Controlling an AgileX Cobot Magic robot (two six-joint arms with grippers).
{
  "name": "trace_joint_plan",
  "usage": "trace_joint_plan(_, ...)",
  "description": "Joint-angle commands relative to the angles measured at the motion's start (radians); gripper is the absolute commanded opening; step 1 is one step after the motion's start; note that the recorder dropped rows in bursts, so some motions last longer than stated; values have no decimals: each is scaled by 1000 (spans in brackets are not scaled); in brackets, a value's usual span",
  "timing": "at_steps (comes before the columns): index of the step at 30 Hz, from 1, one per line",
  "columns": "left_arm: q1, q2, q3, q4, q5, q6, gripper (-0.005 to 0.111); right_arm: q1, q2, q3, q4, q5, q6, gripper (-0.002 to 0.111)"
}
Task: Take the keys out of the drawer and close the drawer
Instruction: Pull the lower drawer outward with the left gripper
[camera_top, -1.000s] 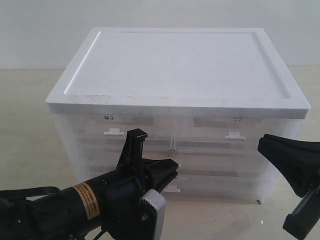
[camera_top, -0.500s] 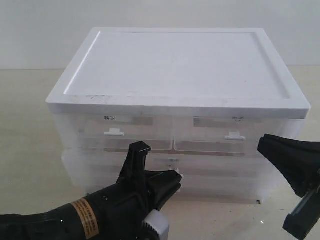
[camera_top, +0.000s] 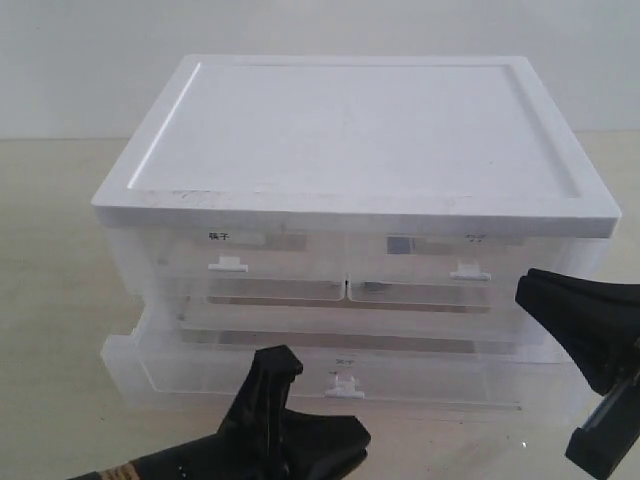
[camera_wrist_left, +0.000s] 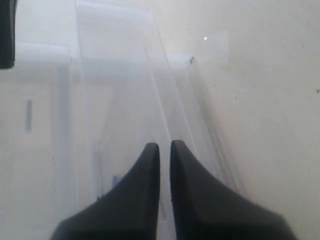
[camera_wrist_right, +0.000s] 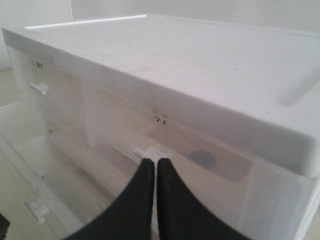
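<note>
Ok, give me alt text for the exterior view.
A white-topped translucent drawer cabinet stands on a beige table, its wide bottom drawer slid partly out beneath two shut small drawers. The black left gripper sits low in front of the open drawer, the right gripper at the right edge. No keys can be made out.

A translucent plastic cabinet (camera_top: 125, 255) stands on the pale beige table (camera_top: 50, 300), toward the far edge, where a plain white wall (camera_top: 90, 60) rises. Its opaque white top (camera_top: 350, 120) has a raised rim around a shallow flat recess, with faint dark scuffs near the front. Small black printed labels (camera_top: 219, 236) sit just under the top's front lip, one toward each side.
</note>
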Motion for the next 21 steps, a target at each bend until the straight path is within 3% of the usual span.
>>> trace_joint_plan(1,-46,-37,8,1,119,-20,4,0,-1,-7,1,11,-5,0)
trace_joint_plan(6,-96,-49,8,1,117,-69,4,0,-1,-7,1,11,-5,0)
trace_joint_plan(10,-138,-95,8,-20,20,-263,5,0,-1,-7,1,11,-5,0)
trace_joint_plan(13,-142,-153,0,-119,-9,-402,17,0,-1,-7,1,11,-5,0)
trace_joint_plan(15,-142,-201,-29,-289,30,-465,30,0,-1,-7,1,11,-5,0)
trace_joint_plan(17,-139,-245,-74,-458,149,-395,45,0,-1,-7,1,11,-5,0)
trace_joint_plan(18,-132,-266,-105,-541,242,-276,52,0,-1,-7,1,11,-5,0)
trace_joint_plan(21,-115,-299,-195,-755,476,-36,60,0,-1,-7,6,11,-5,0)
